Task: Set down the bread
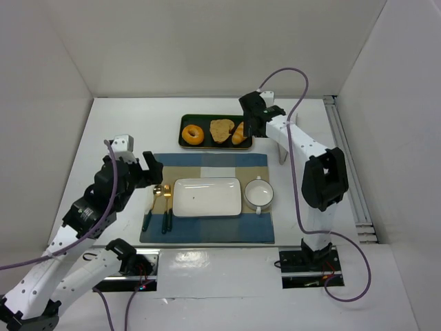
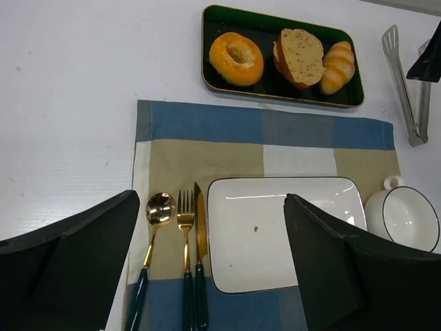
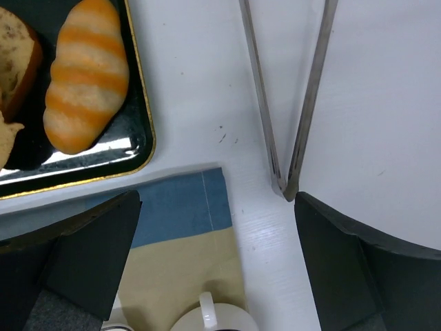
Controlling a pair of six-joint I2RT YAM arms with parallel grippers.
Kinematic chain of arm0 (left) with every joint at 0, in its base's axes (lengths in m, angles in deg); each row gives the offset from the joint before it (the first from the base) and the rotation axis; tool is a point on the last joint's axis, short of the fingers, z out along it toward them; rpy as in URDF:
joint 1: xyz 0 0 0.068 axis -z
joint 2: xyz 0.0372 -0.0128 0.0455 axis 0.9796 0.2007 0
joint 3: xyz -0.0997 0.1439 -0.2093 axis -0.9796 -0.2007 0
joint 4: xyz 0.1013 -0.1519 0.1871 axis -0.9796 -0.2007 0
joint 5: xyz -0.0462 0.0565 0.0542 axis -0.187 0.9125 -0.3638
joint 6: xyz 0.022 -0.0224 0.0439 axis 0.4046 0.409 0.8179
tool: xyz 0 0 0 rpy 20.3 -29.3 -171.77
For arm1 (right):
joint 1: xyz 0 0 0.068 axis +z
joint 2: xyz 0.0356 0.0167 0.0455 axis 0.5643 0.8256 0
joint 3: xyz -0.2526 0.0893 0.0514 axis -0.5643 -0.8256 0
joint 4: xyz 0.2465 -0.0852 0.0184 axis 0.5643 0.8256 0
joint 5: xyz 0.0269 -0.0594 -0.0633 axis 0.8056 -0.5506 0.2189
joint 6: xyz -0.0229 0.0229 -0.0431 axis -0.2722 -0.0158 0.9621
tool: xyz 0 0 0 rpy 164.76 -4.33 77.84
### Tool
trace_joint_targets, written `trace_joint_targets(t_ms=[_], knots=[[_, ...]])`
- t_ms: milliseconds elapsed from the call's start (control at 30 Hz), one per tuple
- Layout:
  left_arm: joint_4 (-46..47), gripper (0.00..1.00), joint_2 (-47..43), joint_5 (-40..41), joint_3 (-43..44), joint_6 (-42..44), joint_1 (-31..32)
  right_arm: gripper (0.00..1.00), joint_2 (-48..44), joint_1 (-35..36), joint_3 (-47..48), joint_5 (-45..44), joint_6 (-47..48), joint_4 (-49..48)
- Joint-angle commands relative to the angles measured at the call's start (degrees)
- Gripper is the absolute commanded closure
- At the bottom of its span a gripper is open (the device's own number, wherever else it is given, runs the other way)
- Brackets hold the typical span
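Bread [image 1: 221, 130] sits in the dark tray [image 2: 265, 86] at the far side of the table [image 2: 69, 83], in the middle, with the ring donut [image 2: 236, 58] on one side and the stripy orange roll [image 3: 86, 83] on the other. It leans close to the roll. Nothing has lifted it, so I think the job is only at the start: the bread has to be picked up first and then put down, most likely on the white plate [image 2: 275, 234] on the blue and tan cloth [image 2: 207, 131] just this side of the tray. The right claw [image 3: 217, 207] is the one close by. It hangs over the bare table next to the tray's corner, wide open, with nothing in it and not touching anything. Right under it lie the metal tongs [image 3: 286, 103], with their joined end pointing in between its fingers. Next, I guess, it must either come down and close on the tongs or slide over the tray to the bread, and I cannot tell which. It should take care not to bump the roll. The left claw [image 2: 211, 198] is wide open too and holds nothing, up above the plate and the gold spoon [image 2: 158, 207]
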Motion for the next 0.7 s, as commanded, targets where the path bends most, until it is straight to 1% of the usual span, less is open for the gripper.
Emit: trace_joint_targets(t_ms=[0, 33, 100, 133, 200, 233, 267, 367, 433, 533, 667], knots=[[1.9, 0.00, 0.2, -0.8, 0.5, 1.5, -0.3, 0.00, -0.7, 1.1, 1.3, -3.0, -1.1, 1.3], [1.9, 0.00, 0.7, -0.8, 0.5, 1.5, -0.3, 0.00, -1.6, 1.1, 0.2, -3.0, 0.1, 0.2], [1.9, 0.00, 0.7, -0.8, 0.5, 1.5, -0.3, 0.00, -5.2, 1.1, -4.8, -0.5, 1.6, -2.3], [1.9, 0.00, 0.7, -0.3, 0.5, 1.5, -0.3, 0.04, -6.8, 0.2, -6.7, 0.4, 2.2, -5.6], [1.9, 0.00, 0.2, -0.3, 0.5, 2.0, -0.3, 0.08, -11.8, -1.8, -12.7, 3.5, 3.1, -9.8], [1.9, 0.00, 0.2, 0.4, 0.5, 2.0, -0.3, 0.10, -13.0, -1.8, -14.2, 3.5, 4.9, -13.3], [1.9, 0.00, -0.4, 0.4, 0.5, 2.0, -0.3, 0.10, -13.8, -1.8, -15.3, 3.5, 5.5, -14.2], [1.4, 0.00, -1.0, 0.9, 0.5, 2.0, -0.3, 0.10, -13.2, -3.7, -14.6, 2.7, 6.1, -12.7], [1.4, 0.00, -1.0, 0.9, 0.5, 2.0, -0.3, 0.10, -12.6, -6.2, -14.6, 6.3, 6.1, -12.7], [1.4, 0.00, -1.0, 0.9, 0.5, 2.0, -0.3, 0.10, -14.7, -8.8, -16.7, 11.0, 6.1, -14.4], [1.4, 0.00, -1.0, 0.9, 0.0, 2.0, -0.3, 0.08, -14.7, -10.0, -18.7, 11.5, 6.7, -15.0]])
